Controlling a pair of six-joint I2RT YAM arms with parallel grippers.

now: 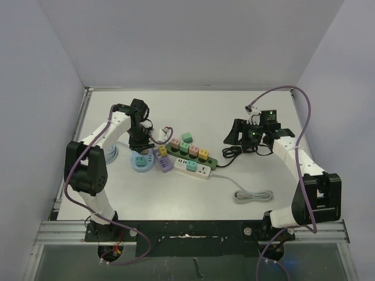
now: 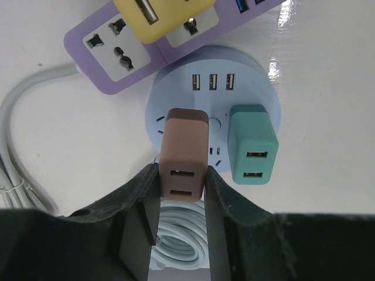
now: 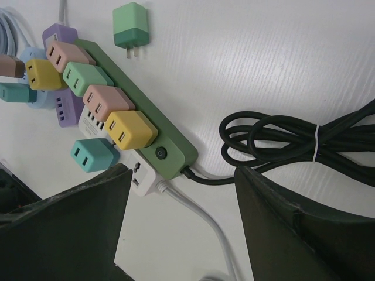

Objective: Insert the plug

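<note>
A brown plug (image 2: 186, 153) is held above the face of a round light-blue socket hub (image 2: 252, 76), next to a teal plug (image 2: 252, 143). Its prongs are hidden. My left gripper (image 2: 181, 178) is shut on the brown plug, one finger on each side. In the top view the left gripper (image 1: 140, 140) is over the hub (image 1: 142, 162) at the left. My right gripper (image 3: 181, 172) is open and empty, above the table by the end of the green power strip (image 3: 170, 146). In the top view it (image 1: 239, 134) is right of the strips.
A purple strip (image 2: 105, 47) with a yellow plug (image 2: 158, 17) lies beside the hub. The green strip (image 1: 190, 153) carries several coloured plugs, with a white strip (image 1: 193, 167) in front. A loose green plug (image 3: 130, 24), a black cable bundle (image 3: 293, 140) and a coiled grey cable (image 1: 253, 195) lie nearby.
</note>
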